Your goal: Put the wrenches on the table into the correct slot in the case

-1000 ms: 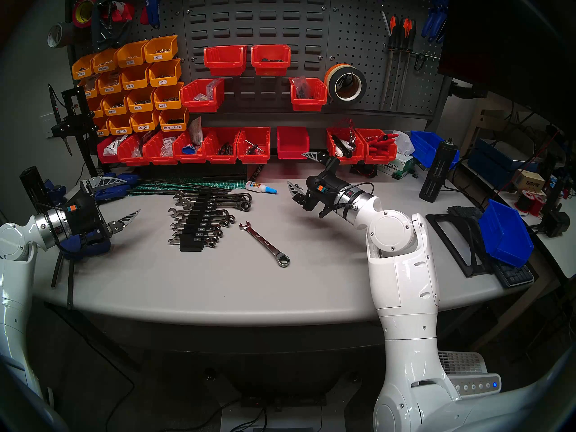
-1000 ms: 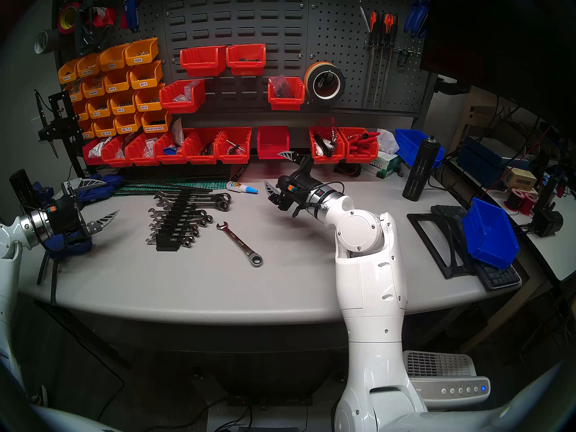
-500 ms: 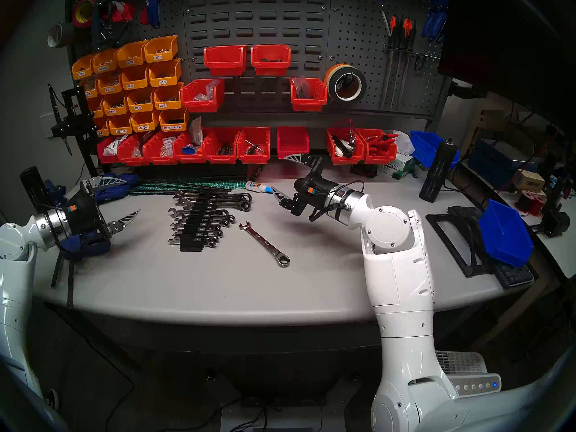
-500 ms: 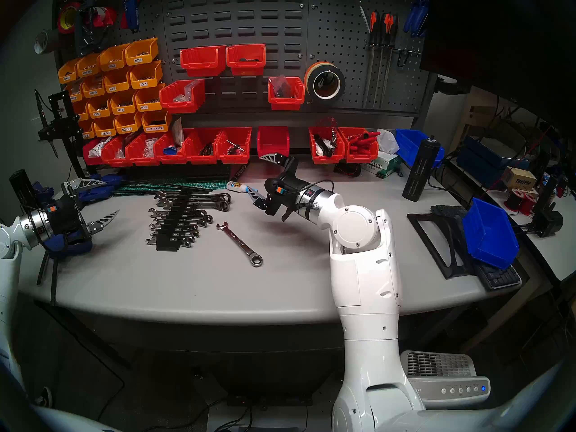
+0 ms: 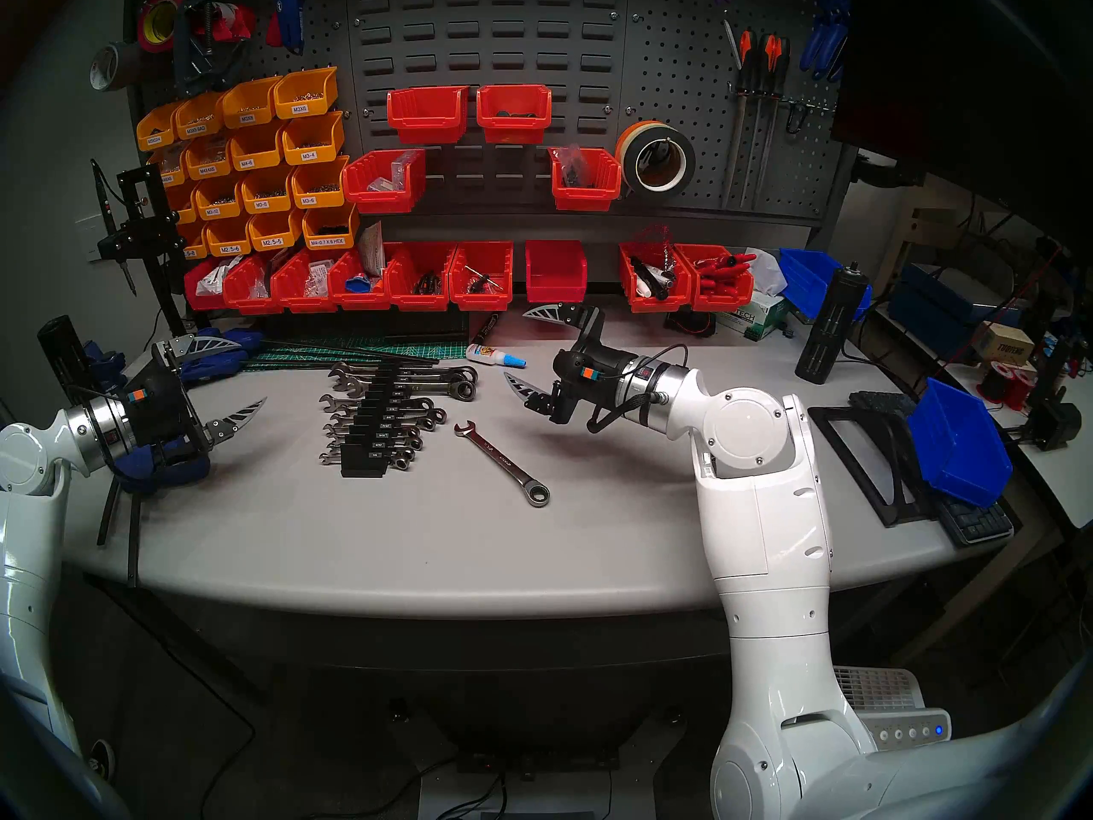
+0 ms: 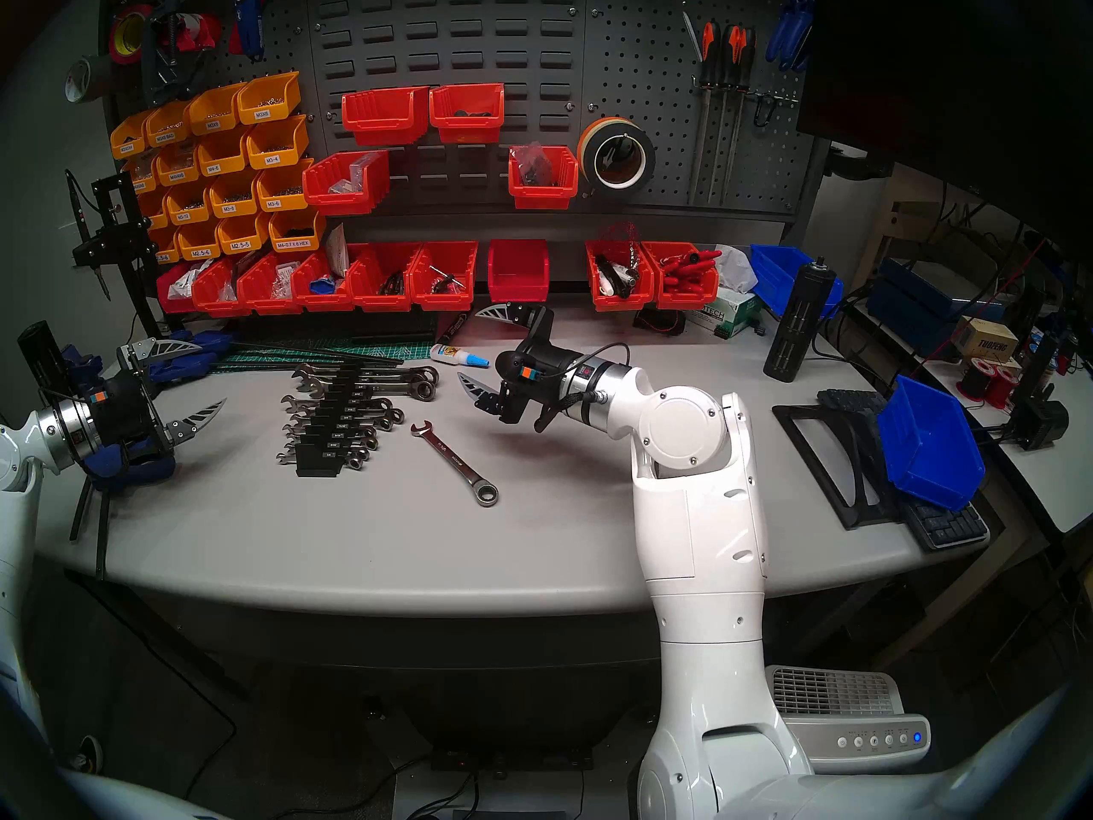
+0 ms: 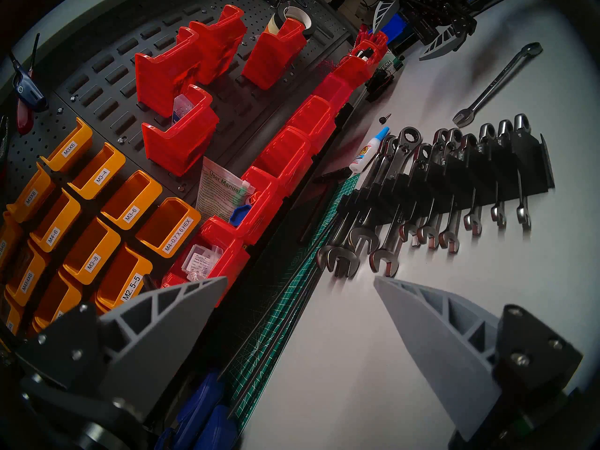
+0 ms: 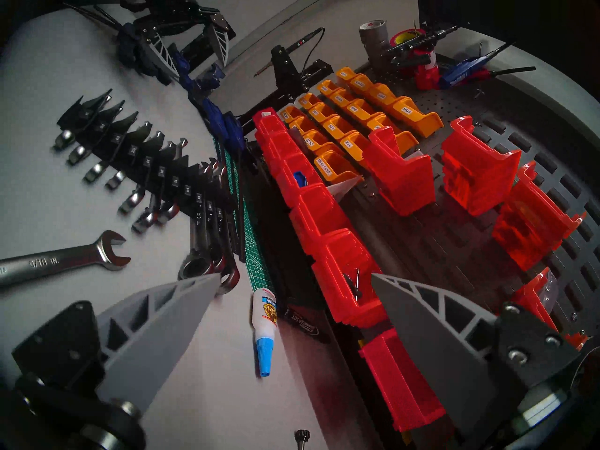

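Note:
A loose chrome wrench (image 5: 501,462) (image 6: 454,462) lies diagonally on the grey table (image 5: 355,541), open jaw to the back left, ring end to the front right. Left of it stands the black case (image 5: 369,440) (image 7: 487,179), with several wrenches in its grooves. My right gripper (image 5: 516,344) (image 8: 295,275) hovers open and empty behind and to the right of the loose wrench (image 8: 58,264). My left gripper (image 5: 252,371) (image 7: 300,279) hangs open and empty over the table's left side, left of the case.
A glue bottle (image 5: 494,354) (image 8: 263,322) lies just behind the right gripper's lower finger. Red bins (image 5: 479,277) line the back of the table, with a green cutting mat (image 5: 378,348) in front of them. A blue bin (image 5: 958,440) and a keyboard sit at the right.
My right gripper has swung left, toward the loose wrench, staying open. The left arm, the wrench and the case have not moved.

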